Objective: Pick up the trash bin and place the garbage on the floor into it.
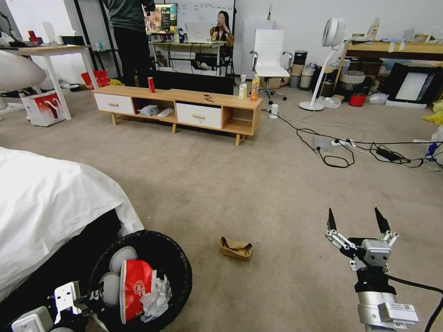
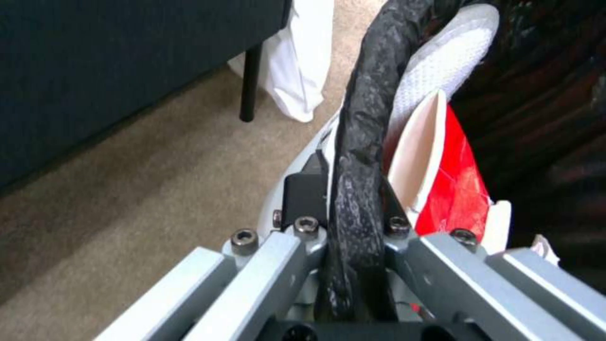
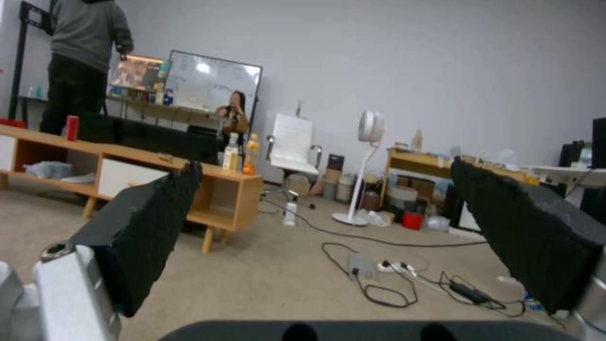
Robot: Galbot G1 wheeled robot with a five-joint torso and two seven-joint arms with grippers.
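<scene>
The trash bin (image 1: 180, 263), black-bagged at the rim, is at the lower left of the head view, next to the bed. Inside it lie a crushed red-white cup (image 1: 134, 288), white tissues (image 1: 157, 295) and pale cloth (image 1: 121, 258). My left gripper (image 1: 85, 299) is shut on the bin's rim (image 2: 360, 156), with the cup (image 2: 454, 189) just inside. A tan cardboard tray (image 1: 236, 248) lies on the floor (image 1: 258, 193) right of the bin. My right gripper (image 1: 356, 220) hangs open and empty above the carpet, right of the tray.
A bed with a white sheet (image 1: 50, 203) is at the left. A low wooden TV stand (image 1: 180, 108) with an upright red can (image 1: 151, 85) and bottles (image 1: 249, 87) stands ahead. Cables and a power strip (image 1: 332, 145) cross the carpet at right. A fan (image 1: 330, 55) stands beyond.
</scene>
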